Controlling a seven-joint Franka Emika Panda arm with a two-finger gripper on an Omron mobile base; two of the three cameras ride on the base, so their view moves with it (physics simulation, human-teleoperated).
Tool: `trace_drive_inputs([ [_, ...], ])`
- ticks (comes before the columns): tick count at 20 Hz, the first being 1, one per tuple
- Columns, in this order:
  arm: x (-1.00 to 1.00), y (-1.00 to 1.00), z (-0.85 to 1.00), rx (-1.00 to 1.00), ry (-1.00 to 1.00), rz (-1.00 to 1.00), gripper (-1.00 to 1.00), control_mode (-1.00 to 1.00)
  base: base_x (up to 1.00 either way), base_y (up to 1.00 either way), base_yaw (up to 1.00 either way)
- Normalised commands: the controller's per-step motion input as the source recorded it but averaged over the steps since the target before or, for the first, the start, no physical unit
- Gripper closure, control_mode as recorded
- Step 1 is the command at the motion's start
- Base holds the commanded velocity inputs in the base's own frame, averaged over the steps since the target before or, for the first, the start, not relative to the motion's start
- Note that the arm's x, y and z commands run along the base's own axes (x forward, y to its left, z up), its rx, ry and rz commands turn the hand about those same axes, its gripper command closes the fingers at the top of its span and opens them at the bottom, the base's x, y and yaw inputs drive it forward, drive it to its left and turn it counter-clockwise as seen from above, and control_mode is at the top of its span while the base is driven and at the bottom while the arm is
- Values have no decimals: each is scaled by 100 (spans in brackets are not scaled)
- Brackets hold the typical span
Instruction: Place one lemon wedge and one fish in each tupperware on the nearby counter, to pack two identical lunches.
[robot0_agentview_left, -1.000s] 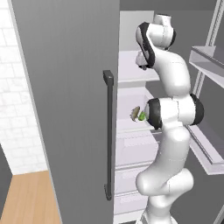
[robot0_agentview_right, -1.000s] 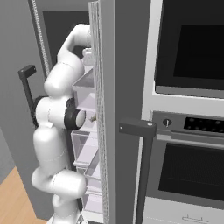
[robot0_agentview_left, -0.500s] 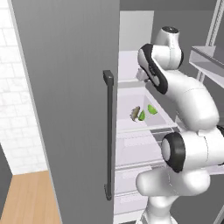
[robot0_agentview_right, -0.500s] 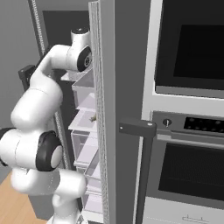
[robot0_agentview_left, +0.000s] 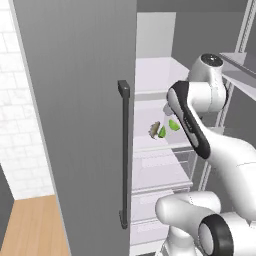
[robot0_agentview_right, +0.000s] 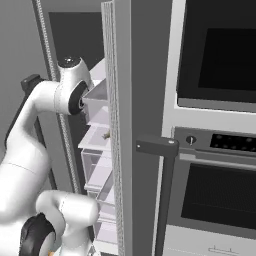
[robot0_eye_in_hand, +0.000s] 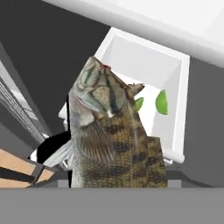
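A grey-and-tan fish stands up large and close in the hand view, rising from the bottom where my gripper's fingertips are hidden beneath it; the gripper appears shut on it. Behind it lies a white fridge shelf with two lime-green lemon wedges. In the left base view, a second fish lies on that shelf beside the wedges. My arm bends in front of the shelf. The tupperware and the counter are out of view.
The grey fridge door with its dark vertical handle stands open at the left. Door racks sit on the right. An oven stack stands right of the fridge. Wood floor lies low left.
The arm has drawn back out of the fridge and folded lower, and its upper joint has come down from the top shelf. The shelf's fish and wedges now show beside it.
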Motion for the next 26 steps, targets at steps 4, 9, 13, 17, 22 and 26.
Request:
trace_drive_inputs([
  [4,-100,0,-17,0,0,-4,100,-100,0,0,0],
  [9,0,0,0,0,0,0,100,100,-100,-1,0],
  [13,0,0,0,0,0,0,100,100,-100,-41,-9],
  [17,0,0,0,0,0,0,100,100,-100,-83,-21],
  [22,0,0,0,0,0,0,100,100,-72,-91,-34],
  [26,0,0,0,0,0,0,100,100,-4,-92,-48],
])
